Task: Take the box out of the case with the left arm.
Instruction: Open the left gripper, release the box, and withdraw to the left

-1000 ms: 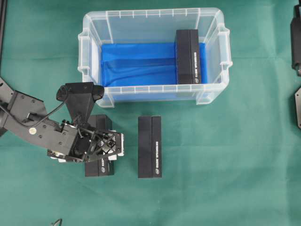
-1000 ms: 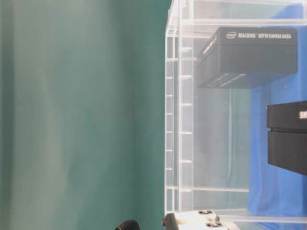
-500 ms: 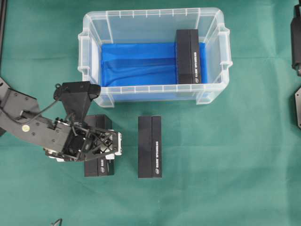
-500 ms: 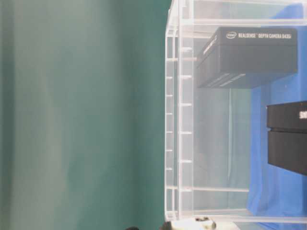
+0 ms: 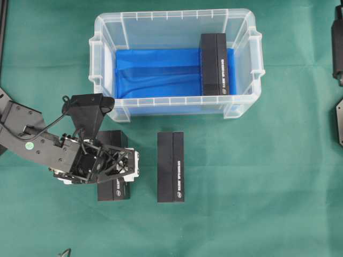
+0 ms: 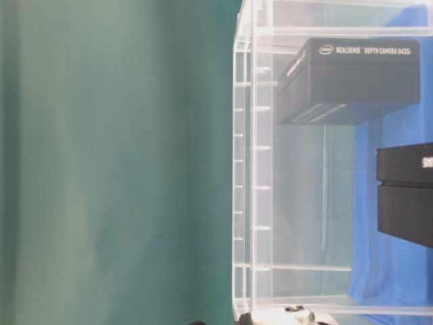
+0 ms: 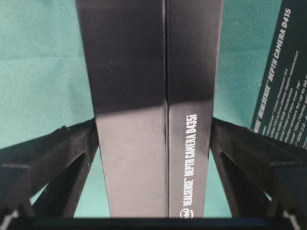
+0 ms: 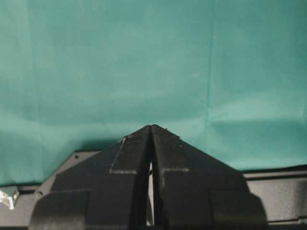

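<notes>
RealSense camera box [image 5: 113, 166] lies on the green bench [image 5: 241, 176] outside the case [image 5: 177, 104], left tool [image 5: 126, 165] spread open astride it, and lifting off crooked could drag it

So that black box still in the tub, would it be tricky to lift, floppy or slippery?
Probably stiff: the box keeps straight edges and flat faces. Its smooth, slightly glossy skin could slip a little in a light grip. It stands on a narrow side against the tub wall, so a sideways nudge might tip it.
</notes>
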Robot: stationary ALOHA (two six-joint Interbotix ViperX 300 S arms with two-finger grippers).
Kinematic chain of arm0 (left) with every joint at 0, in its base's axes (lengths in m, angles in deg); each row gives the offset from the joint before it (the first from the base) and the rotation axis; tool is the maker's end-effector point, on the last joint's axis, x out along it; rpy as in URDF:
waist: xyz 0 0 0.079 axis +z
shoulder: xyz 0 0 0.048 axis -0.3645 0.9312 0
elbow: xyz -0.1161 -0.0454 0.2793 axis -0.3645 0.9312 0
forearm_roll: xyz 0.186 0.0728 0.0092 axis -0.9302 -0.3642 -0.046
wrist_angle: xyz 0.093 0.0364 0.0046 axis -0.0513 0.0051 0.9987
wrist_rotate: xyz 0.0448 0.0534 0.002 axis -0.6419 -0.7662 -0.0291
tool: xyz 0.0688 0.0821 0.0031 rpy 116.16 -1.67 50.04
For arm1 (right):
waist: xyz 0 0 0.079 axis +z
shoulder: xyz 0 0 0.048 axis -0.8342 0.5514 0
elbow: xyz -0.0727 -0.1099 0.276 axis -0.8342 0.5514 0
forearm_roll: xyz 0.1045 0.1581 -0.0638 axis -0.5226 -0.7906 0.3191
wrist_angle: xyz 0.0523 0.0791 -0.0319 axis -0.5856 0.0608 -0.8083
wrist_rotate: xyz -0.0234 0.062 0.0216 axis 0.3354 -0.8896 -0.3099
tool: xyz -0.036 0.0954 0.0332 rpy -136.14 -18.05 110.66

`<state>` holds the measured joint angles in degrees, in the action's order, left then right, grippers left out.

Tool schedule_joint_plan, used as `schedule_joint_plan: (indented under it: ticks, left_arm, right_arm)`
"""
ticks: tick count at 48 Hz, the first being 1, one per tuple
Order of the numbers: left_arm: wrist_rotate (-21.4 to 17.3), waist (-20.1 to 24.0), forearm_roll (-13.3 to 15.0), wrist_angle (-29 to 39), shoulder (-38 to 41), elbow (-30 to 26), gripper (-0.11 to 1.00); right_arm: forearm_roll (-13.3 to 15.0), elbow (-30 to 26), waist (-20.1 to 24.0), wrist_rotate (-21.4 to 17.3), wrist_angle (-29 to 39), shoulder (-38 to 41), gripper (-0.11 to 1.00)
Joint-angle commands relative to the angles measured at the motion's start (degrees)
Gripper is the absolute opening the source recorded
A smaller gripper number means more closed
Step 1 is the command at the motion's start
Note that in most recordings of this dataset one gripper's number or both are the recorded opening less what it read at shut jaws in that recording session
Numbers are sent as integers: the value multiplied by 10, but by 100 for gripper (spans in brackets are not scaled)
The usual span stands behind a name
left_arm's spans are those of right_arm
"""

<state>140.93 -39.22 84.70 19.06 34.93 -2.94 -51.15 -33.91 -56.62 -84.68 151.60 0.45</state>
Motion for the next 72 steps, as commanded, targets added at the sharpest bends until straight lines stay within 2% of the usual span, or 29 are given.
schedule_joint_plan:
  ticks: [1, 21, 30, 41, 47, 61, 72]
  left_arm:
    - [-1, 1, -1, -2, -12, -11, 91]
    - [-17, 4, -1, 17, -50, -46, 91]
    - [-22, 4, -4, 91, -87, -70, 91]
    - [-36, 7, -9, 192, -131, -131, 90]
    - [-46, 9, -12, 206, -134, -148, 90]
    - [-52, 4, -15, 209, -142, -135, 90]
    - [-46, -20, -10, 210, -186, -80, 90]
  right_arm:
    - [1, -5, -1, -1, -2, -2, 0]
    - [1, -5, -1, -1, -3, -2, 0]
    - [1, -6, -1, -1, -3, -2, 0]
    - [1, -6, 0, -1, -2, -2, 0]
    - [1, -6, 0, -1, -3, -2, 0]
    - [1, -6, 0, -1, -2, -2, 0]
    - [1, -6, 0, -1, -2, -2, 0]
